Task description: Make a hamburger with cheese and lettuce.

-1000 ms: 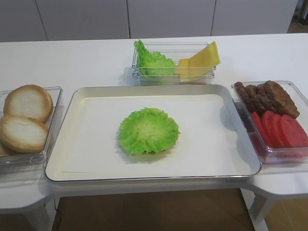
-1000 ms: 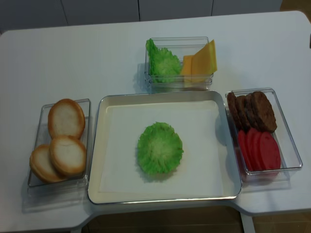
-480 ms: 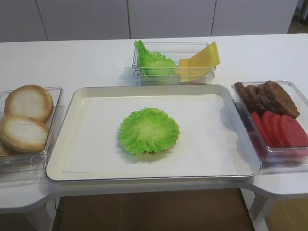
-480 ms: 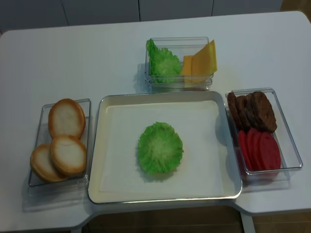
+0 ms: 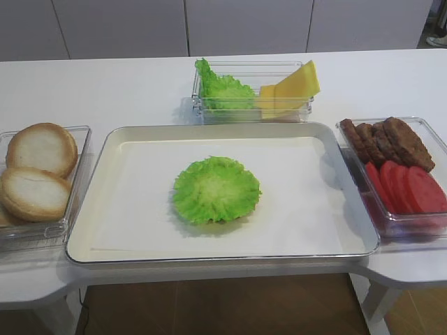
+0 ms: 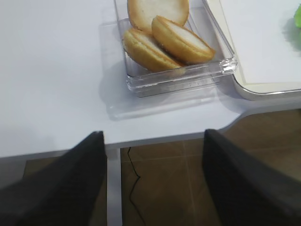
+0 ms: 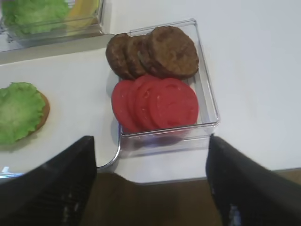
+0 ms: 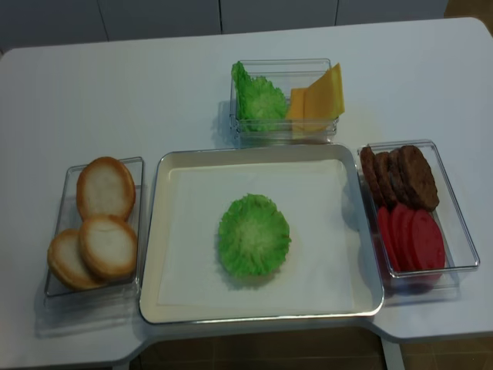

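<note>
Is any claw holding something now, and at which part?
No. Both the left claw and the right claw are open and hold nothing; the lettuce lies on the tray.

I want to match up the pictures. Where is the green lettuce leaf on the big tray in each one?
Exterior high: the lettuce lies mid-tray.
Realsense high: lettuce at the tray's middle.
Right wrist: at the left edge, with the bun peeking out under it.
Left wrist: only a green sliver at the right edge.
Shared landmark: the tomato slices sit to the lettuce's right.
</note>
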### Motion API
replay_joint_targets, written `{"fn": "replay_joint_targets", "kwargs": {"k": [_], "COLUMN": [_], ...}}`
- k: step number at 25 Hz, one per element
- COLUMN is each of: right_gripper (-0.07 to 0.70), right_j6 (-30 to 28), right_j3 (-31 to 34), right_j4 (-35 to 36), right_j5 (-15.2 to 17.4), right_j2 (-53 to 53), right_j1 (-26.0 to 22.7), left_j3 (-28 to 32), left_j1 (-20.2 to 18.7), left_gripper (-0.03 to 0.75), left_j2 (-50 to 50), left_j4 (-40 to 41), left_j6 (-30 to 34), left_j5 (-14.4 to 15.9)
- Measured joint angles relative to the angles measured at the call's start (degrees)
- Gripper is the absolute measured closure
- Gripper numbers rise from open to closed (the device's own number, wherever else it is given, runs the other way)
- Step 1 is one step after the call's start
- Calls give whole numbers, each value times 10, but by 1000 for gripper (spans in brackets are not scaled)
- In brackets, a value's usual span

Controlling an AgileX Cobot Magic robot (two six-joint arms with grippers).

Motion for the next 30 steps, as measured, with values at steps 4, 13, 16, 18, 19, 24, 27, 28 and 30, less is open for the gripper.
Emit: {"fn": "replay_joint_targets", "kwargs": {"k": [4, 13, 16, 18, 19, 24, 27, 28, 30], "right_gripper": [68, 68, 68, 68, 68, 68, 68, 68, 68], "right_j6": [-1, -24, -45, -59, -60, -65, -72, -74, -76], "right_j3": [0, 0, 0, 0, 0, 0, 6, 12, 26], "right_j4": [4, 2, -2, -8, -13, -22, -20, -19, -7], "right_j5": [42, 120, 133, 135, 137, 140, 141, 141, 141], "right_j2": [-39, -154, -186, -210, -224, -289, -293, -293, -293], "right_j1": [0, 1, 14, 19, 20, 20, 21, 21, 24], "left_j3": [0, 0, 0, 0, 0, 0, 0, 0, 0], "left_j1": [0, 0, 0, 0, 0, 0, 0, 0, 0], "left_gripper": [237, 237, 237, 237, 237, 237, 237, 237, 237], "left_j2": [0, 0, 0, 0, 0, 0, 0, 0, 0], "left_j4": [0, 0, 0, 0, 0, 0, 0, 0, 0], "left_j6": [0, 0, 0, 0, 0, 0, 0, 0, 0], "left_j5": [0, 0, 0, 0, 0, 0, 0, 0, 0]}}
